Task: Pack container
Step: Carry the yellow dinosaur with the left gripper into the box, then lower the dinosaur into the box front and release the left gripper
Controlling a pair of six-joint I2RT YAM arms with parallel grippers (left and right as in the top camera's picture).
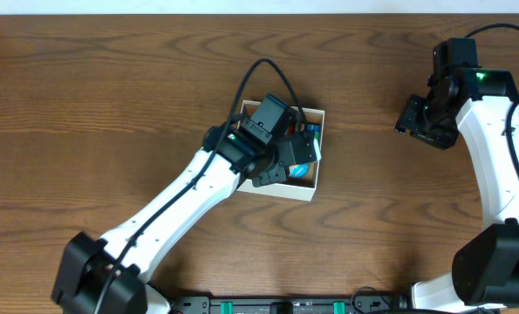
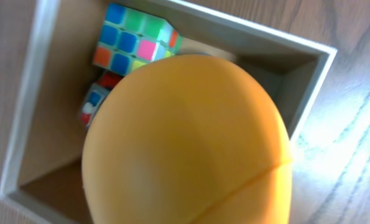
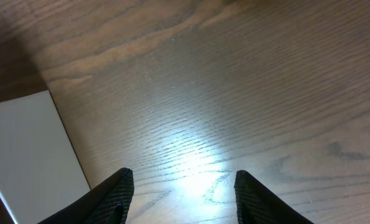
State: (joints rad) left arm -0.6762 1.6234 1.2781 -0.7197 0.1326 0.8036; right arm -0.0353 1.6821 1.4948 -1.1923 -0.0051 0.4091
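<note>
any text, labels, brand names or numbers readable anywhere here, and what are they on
No readable text in any of the three views.
The container: plain white walls, no print.
The puzzle cube: coloured stickers only, no letters or numbers.
The orange egg-shaped toy: bare surface, no label.

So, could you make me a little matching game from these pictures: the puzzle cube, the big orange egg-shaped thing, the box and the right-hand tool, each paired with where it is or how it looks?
Things:
1. multicoloured puzzle cube
2. orange egg-shaped toy
3. container
4. right tool

Descriptions:
A. open, above the wooden table
B. white rim, brown inside
C. lies in a corner inside the container
D. fills most of the left wrist view

Pairs: 1-C, 2-D, 3-B, 4-A.
</note>
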